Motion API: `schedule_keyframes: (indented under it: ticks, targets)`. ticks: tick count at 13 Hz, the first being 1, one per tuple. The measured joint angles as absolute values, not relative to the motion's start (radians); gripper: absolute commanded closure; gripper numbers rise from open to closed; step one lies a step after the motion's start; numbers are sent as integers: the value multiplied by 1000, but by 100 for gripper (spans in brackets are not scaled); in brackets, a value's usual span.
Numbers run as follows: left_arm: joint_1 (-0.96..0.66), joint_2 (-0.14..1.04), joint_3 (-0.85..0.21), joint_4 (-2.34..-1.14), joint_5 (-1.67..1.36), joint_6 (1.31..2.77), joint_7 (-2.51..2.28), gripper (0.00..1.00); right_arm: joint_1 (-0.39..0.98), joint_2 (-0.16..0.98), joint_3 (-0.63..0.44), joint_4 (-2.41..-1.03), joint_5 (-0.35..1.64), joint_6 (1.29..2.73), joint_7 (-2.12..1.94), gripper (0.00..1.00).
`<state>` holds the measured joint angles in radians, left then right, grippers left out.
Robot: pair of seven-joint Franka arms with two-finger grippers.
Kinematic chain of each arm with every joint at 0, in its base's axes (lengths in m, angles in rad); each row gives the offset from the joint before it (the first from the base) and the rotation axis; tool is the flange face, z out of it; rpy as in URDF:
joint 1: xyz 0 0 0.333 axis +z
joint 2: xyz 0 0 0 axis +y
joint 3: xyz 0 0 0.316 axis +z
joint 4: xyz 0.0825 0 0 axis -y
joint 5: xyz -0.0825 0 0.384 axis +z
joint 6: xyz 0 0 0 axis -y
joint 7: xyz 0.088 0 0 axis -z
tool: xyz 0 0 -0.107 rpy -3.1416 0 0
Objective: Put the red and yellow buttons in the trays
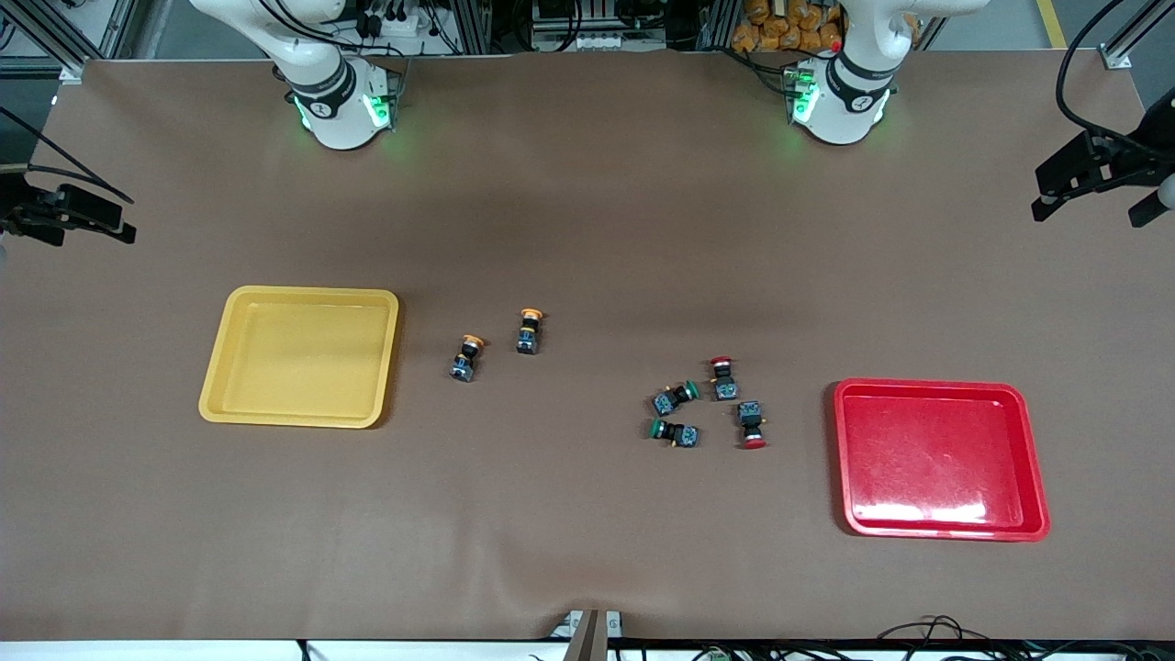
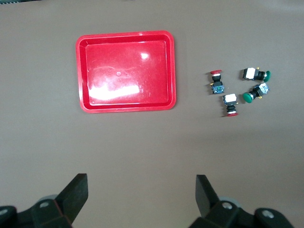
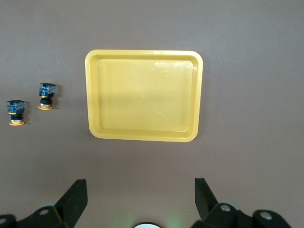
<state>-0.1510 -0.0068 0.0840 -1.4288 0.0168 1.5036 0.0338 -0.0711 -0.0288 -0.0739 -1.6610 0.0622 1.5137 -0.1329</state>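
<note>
Both tools, left tool [image 2: 140, 192] and right tool [image 3: 140, 194], hang with fingers apart, gripping nothing. Nothing is done yet: red tray [image 1: 941, 456] and yellow tray [image 1: 301, 356] lie empty, red buttons [image 1: 752, 425] and yellow buttons [image 1: 466, 357] between them on the table [image 1: 587, 551].

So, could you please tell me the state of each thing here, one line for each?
Shallow yellow plastic tray: empty, flat on the table.
Glossy red plastic tray: empty, flat on the table.
Two yellow-capped push-button switches: lying on the table, outside the trays.
Two red-capped push-button switches: lying on the table, outside the trays.
Two green-capped push-button switches: lying beside the red-capped ones.
Left gripper: open, empty.
Right gripper: open, empty.
</note>
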Motion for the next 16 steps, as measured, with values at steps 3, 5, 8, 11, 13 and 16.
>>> schedule_keyframes:
  ticks: [3,5,8,11,13,16]
  targets:
    - [-151,2,88,-1419,17,1504,34,0,-71,-29,-74,-1661,62,1513,-133,0]
    - [-150,2,93,-1415,17,1504,34,0,-71,-29,-74,-1661,62,1510,-133,0]
    - [-150,3,97,-1415,17,1504,34,0,-71,-29,-74,-1661,62,1502,-133,0]
    - [-152,4,94,-1415,17,1504,34,0,-71,-29,-73,-1661,62,1501,-133,0]
    - [-152,6,93,-1415,17,1503,34,0,-71,-29,-73,-1661,62,1501,-133,0]
    - [-152,7,93,-1416,17,1498,34,0,-67,-28,-69,-1661,62,1501,-133,0]
